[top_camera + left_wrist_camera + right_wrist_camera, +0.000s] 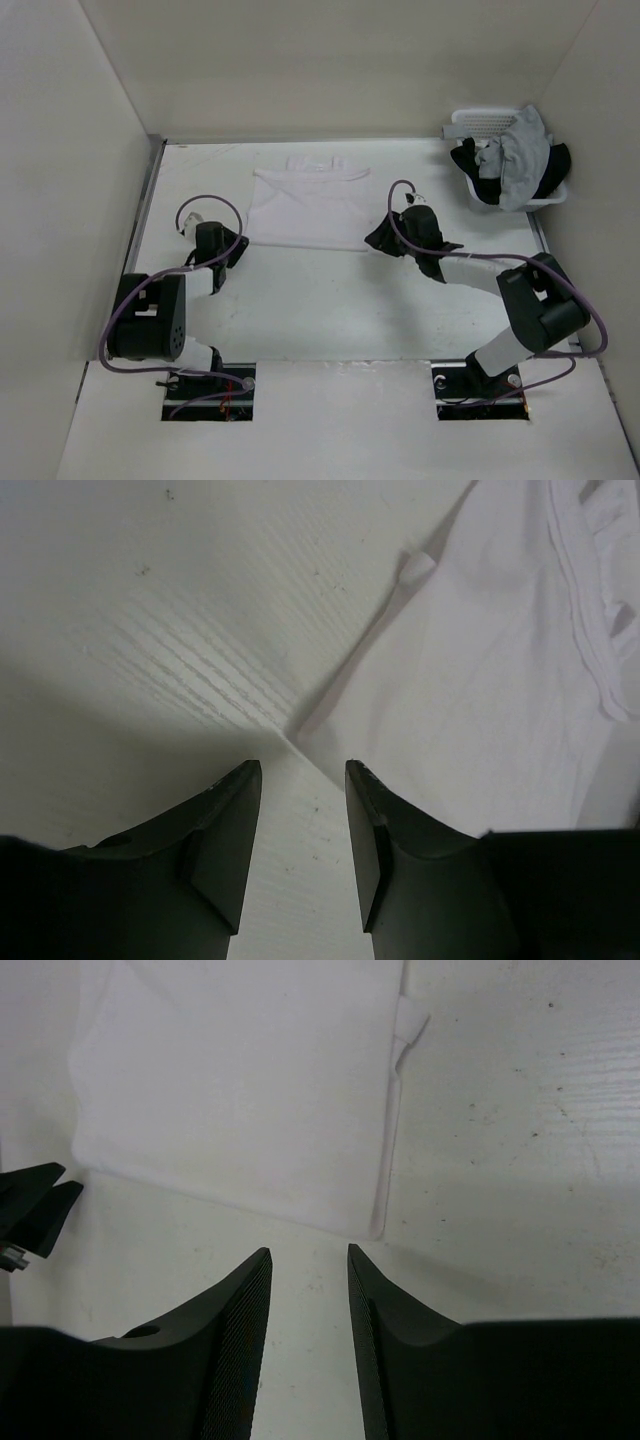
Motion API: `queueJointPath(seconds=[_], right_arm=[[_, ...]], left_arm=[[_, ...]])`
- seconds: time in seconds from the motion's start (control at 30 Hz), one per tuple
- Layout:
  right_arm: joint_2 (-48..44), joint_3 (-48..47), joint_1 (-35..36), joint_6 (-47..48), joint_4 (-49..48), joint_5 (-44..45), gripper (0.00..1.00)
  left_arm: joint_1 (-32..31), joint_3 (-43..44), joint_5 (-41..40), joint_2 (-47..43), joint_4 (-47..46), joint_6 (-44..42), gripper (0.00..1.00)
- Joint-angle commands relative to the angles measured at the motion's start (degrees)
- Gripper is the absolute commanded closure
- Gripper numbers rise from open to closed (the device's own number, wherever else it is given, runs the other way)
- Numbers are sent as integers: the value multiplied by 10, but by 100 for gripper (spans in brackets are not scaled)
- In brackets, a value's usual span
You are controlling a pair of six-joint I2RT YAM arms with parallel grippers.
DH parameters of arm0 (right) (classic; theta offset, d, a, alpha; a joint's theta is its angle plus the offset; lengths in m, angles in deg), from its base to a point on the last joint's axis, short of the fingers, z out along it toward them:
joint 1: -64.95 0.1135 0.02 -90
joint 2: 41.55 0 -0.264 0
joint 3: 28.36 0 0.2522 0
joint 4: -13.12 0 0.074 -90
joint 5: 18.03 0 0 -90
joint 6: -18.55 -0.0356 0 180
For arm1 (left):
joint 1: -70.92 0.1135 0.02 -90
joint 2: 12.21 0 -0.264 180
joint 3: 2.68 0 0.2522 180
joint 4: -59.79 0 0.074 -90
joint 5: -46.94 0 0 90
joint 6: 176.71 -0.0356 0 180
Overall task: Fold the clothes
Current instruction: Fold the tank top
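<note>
The white worktop fills the space between plain walls. The white T-shirt lies flat on it toward the far middle, folded into a rough rectangle with the collar at its far edge. The left arm and right arm reach forward to the shirt's two near corners. A white laundry basket sits in the far right corner, with a grey garment draped over a black garment and spilling over its rim. The left jaws are spread, with bare worktop between them and the shirt's near left corner just ahead of the tips. The right jaws are likewise spread and empty, with the near right corner just ahead of them.
</note>
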Motion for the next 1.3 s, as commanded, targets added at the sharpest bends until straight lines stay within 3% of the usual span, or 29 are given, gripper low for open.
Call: queueJointPath(seconds=[0.0, 0.27, 0.67, 0.8, 0.97, 1.27], right_arm=[[8, 6, 0, -12, -56, 4, 59], [17, 12, -6, -19, -68, 9, 57], [12, 41, -6, -41, -60, 29, 46], [25, 39, -4, -41, -65, 27, 44], [24, 37, -3, -37, -65, 27, 43], [29, 38, -3, -43, -75, 26, 43]], left_arm=[[5, 7, 22, 30, -42, 24, 62], [13, 6, 27, 51, -62, 38, 87], [20, 11, 0, 52, -95, 48, 98], [20, 3, 18, 45, -103, 50, 92], [27, -26, 27, 26, -91, 52, 71], [22, -16, 30, 68, -101, 59, 74]])
